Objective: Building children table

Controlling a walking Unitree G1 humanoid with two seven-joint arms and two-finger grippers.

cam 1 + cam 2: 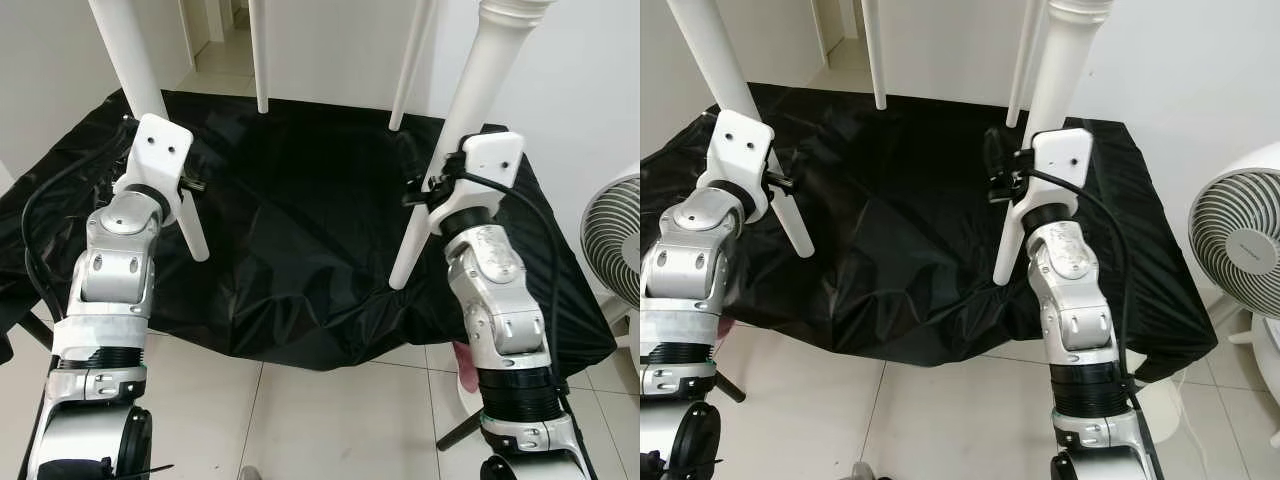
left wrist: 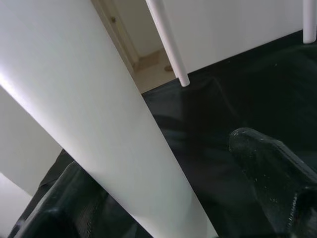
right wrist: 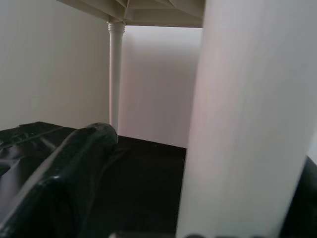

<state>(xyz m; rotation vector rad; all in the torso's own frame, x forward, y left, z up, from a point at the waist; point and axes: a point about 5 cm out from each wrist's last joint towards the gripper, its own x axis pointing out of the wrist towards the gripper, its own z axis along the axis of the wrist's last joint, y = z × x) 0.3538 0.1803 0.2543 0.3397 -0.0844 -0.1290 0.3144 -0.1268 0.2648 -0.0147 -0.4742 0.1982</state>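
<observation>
The small white table stands on its four legs on the black-draped counter (image 1: 330,310), top out of frame above, so it seems assembled; the left pincer (image 1: 190,186) is open around the near left leg (image 1: 135,60), which passes between its black fingers (image 2: 272,178) in the wrist view; two far legs (image 1: 259,60) rest on the cloth behind; the right pincer (image 1: 418,190) is open around the near right leg (image 1: 475,85) part-way down, its foot touching the cloth; a fan (image 1: 615,240) stands beside the counter.
</observation>
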